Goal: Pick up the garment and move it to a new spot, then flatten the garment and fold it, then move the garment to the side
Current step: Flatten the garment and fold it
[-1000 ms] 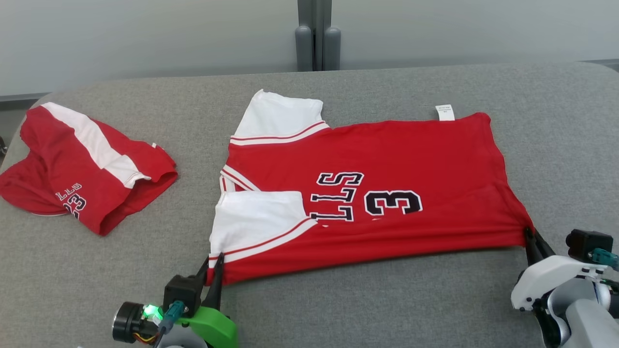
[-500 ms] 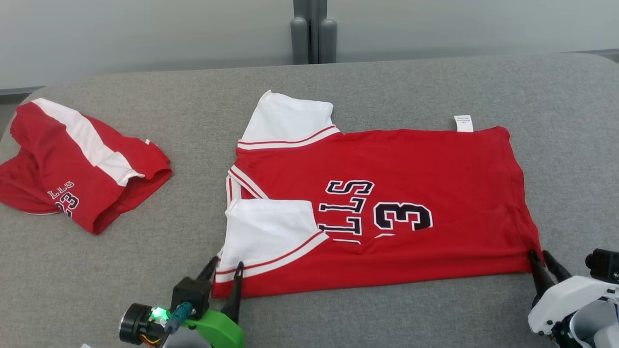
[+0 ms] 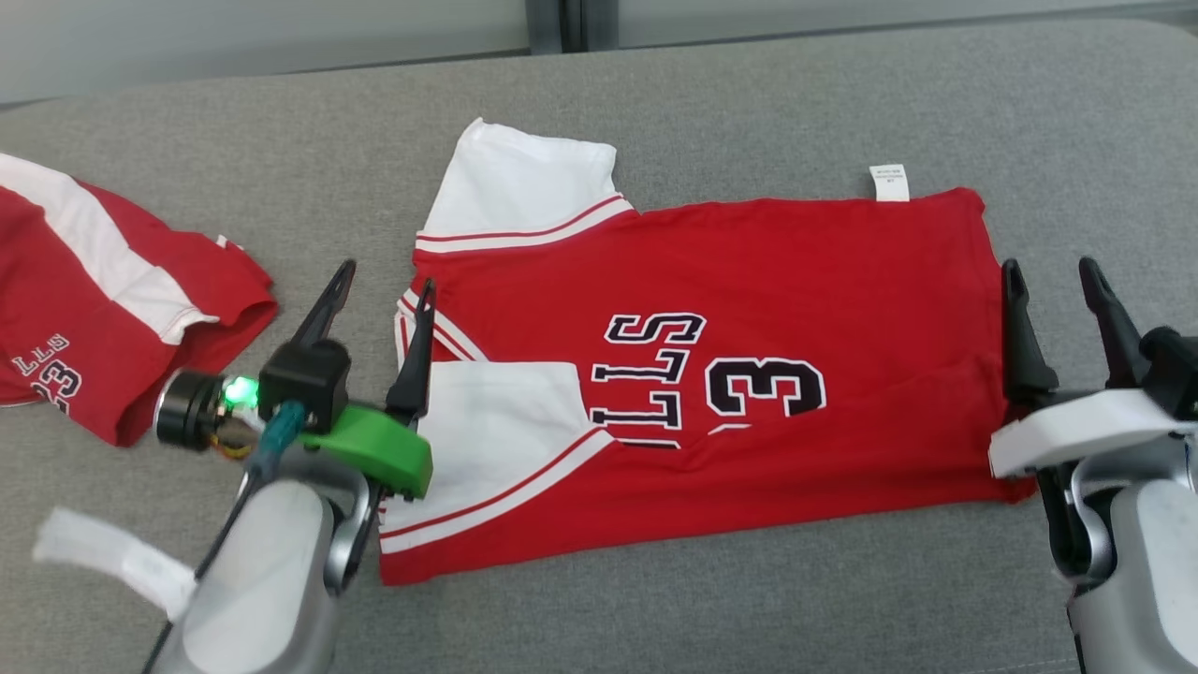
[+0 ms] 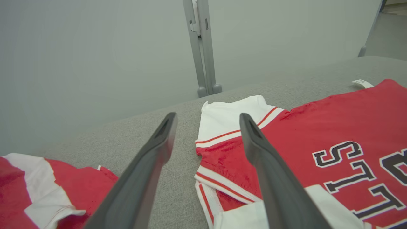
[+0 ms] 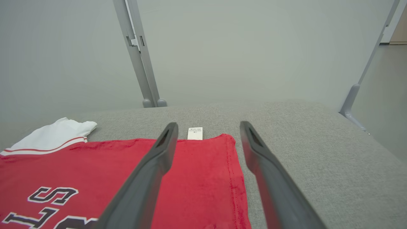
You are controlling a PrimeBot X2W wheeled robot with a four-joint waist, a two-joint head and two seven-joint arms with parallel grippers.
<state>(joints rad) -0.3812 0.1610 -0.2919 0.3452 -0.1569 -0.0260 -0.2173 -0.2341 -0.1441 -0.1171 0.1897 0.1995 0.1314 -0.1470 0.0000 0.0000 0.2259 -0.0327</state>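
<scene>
Jersey (image 3: 796,281) lies flat, left claw (image 3: 388,274) and right claw (image 3: 1048,264) spread at its ends.

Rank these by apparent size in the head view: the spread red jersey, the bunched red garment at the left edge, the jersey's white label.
1. spread red jersey
2. bunched red garment, cut off by the frame edge, so judged on its visible part
3. white label

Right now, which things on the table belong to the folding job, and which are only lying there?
Belong to the job:
- red jersey, spread on the grey table
- left gripper, open
- right gripper, open

Only lying about:
- second red garment, crumpled at the left edge
</scene>
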